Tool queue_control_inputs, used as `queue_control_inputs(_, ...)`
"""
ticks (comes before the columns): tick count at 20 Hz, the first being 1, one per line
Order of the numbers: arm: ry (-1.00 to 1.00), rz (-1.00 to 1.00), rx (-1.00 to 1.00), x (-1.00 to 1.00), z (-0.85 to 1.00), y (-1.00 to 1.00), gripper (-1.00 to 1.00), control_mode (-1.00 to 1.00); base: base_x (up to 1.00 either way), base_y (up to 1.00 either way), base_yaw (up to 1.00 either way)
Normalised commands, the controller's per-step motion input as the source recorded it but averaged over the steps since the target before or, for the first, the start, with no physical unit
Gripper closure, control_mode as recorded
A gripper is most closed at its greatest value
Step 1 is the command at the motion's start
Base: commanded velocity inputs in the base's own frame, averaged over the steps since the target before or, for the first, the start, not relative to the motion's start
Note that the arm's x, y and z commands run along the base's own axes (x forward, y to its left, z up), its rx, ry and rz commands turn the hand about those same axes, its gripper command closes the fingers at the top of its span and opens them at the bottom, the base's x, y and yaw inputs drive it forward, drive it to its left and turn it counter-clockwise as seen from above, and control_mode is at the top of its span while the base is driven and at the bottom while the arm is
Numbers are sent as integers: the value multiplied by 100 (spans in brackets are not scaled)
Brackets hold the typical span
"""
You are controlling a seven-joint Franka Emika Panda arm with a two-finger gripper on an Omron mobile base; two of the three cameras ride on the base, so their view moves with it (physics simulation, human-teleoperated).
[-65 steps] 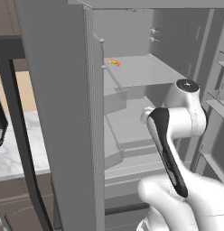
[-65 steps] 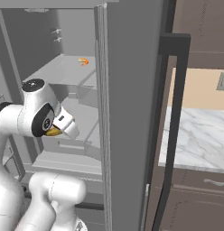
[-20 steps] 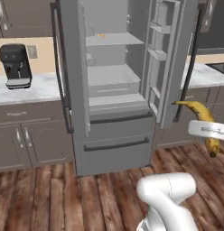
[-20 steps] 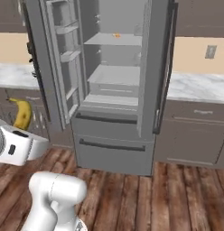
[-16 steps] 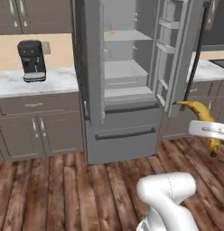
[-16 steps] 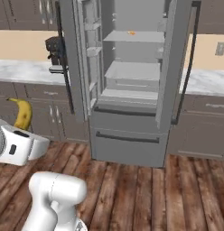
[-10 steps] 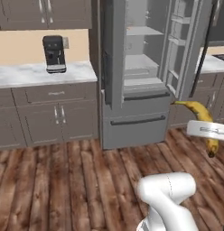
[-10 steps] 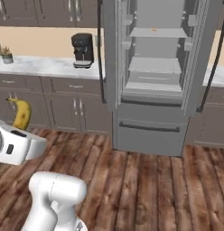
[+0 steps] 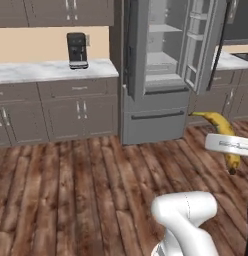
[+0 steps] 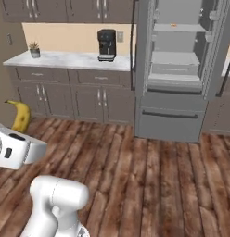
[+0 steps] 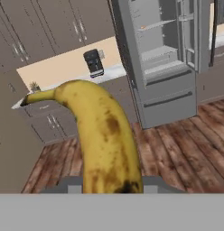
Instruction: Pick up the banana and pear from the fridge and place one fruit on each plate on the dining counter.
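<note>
The long yellow banana (image 9: 219, 126) sits crosswise in my gripper (image 9: 230, 145), which is shut on it at the right edge of the left base view. The right base view has the banana (image 10: 20, 115) rising above the white hand (image 10: 15, 147) at far left. Seen from the hand, the banana (image 11: 105, 131) rises large from the bottom, with the fingertips showing on both sides. The grey fridge (image 9: 161, 75) stands some way off with both doors open. A small orange speck (image 10: 173, 25) lies on its upper shelf, too small to name. The pear, plates and dining counter are out of view.
A black coffee machine (image 9: 77, 50) stands on the marble wall counter (image 9: 51, 71) over grey cabinets, left of the fridge. A small potted plant (image 10: 35, 48) sits at that counter's far end. Open wooden floor (image 9: 86, 185) lies between me and the cabinets.
The whole picture has shifted: the base has backed off and turned, so the fridge slid right and shrank and the wall counter came into view. The banana stays in the gripper.
</note>
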Motion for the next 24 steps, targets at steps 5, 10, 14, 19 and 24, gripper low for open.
queue_control_inputs(5, 0, 0, 0, 0, 0, 0, 100, 100, -100, 29, 0)
queue_control_inputs(10, 0, 0, 0, 0, 0, 0, 100, 100, -100, 13, 0)
queue_control_inputs(14, 0, 0, 0, 0, 0, 0, 100, 100, -100, 55, 0)
queue_control_inputs(19, 0, 0, 0, 0, 0, 0, 100, 100, -100, 57, 0)
queue_control_inputs(24, 0, 0, 0, 0, 0, 0, 100, 100, -100, 43, 0)
